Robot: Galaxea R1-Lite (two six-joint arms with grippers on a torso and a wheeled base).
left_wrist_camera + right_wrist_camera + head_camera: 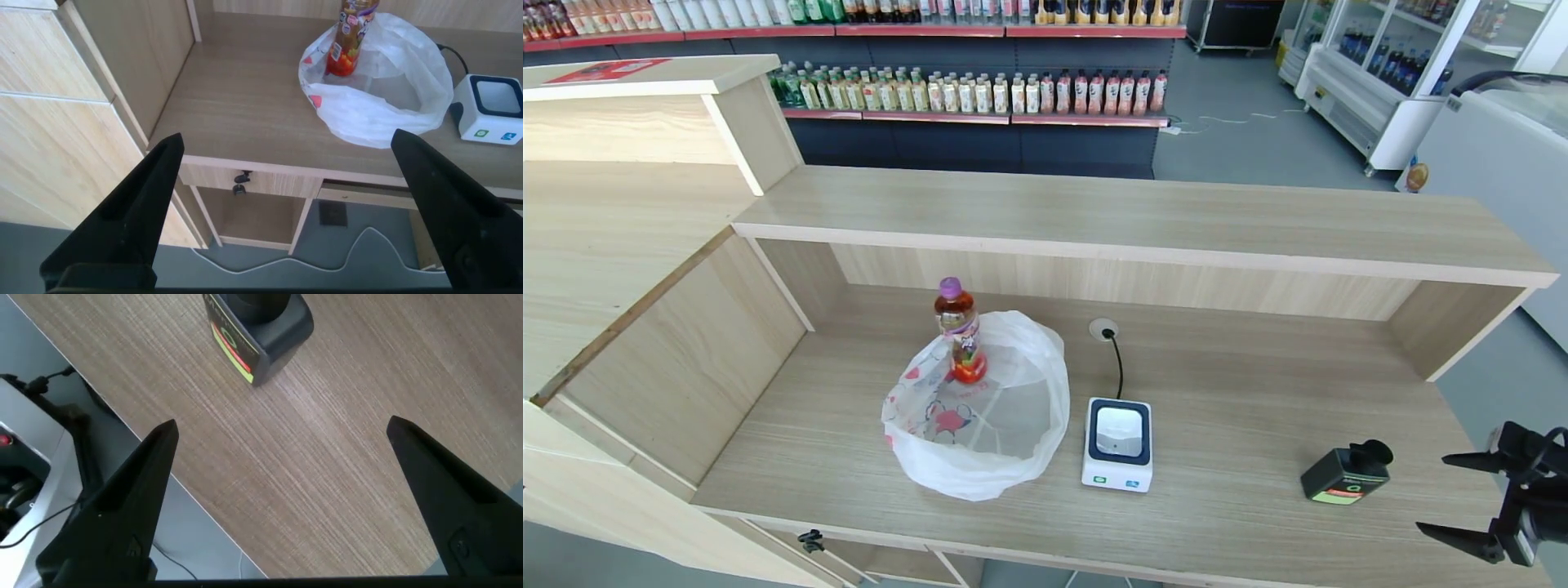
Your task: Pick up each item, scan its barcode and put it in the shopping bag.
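A red drink bottle (pixel 958 336) with a purple cap stands upright inside the open white shopping bag (pixel 1005 425) on the counter. To the bag's right lies the white barcode scanner (pixel 1118 443), window up. A small black container (pixel 1343 475) with a green and red label stands upright near the counter's right front. My right gripper (pixel 1433 494) hangs open just right of it, fingers spread; in the right wrist view the container (pixel 257 331) lies just beyond that gripper (pixel 282 423). My left gripper (pixel 286 139) is open and empty, off the counter's front left, with bag (pixel 384 90), bottle (pixel 351 37) and scanner (pixel 490 106) ahead.
A raised wooden shelf (pixel 1143 220) runs above the back of the counter, with side walls at left and right. The scanner's black cable (pixel 1118 363) runs back to a grommet. A drawer lock with a key (pixel 239 181) sits under the counter's front edge.
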